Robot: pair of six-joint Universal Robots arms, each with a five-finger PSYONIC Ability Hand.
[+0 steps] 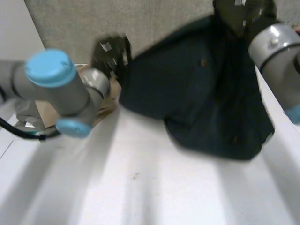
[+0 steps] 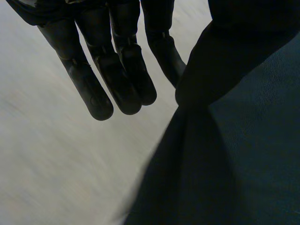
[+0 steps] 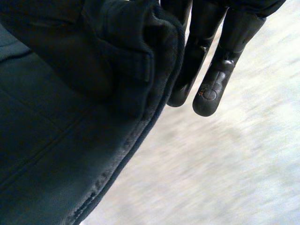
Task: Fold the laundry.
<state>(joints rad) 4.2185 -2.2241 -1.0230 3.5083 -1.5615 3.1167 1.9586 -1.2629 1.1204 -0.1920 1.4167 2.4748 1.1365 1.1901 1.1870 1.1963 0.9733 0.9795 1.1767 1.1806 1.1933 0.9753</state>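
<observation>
**A:** Start at the fingers. What is the left hand [image 2: 117, 28] doing?

**B:** Its fingers [image 2: 91, 91] are straight. Three hang free. The one nearest the garment [image 2: 243, 154] ends right where the cloth gathers to a point, and folds fan out from that spot. I read that as a pinch on the garment's edge, though I cannot make out the thumb itself.

**A:** And the right hand [image 3: 220, 51]?

**B:** Two of its fingers [image 3: 208, 96] are straight and bare, just beside a thick stitched hem [image 3: 154, 93]. The rest are under bunched cloth that wraps over them. So this hand grips the garment by that hem.

**A:** Where is the garment, then?

**B:** In the head view it is dark and spread between the two hands, over the far right part of the tabletop [image 1: 140, 187]. The right hand is at its top and the left hand is at its left edge. Its lower end reaches toward the tabletop, but I cannot tell whether it touches.

**A:** What is further out?

**B:** The left arm [image 1: 51, 79] reaches across from the left, and the right arm [image 1: 276, 47] is at the right edge. There is brown cardboard [image 1: 47, 110] behind the left arm. A grey wall panel [image 1: 93, 18] stands beyond the tabletop.
</observation>
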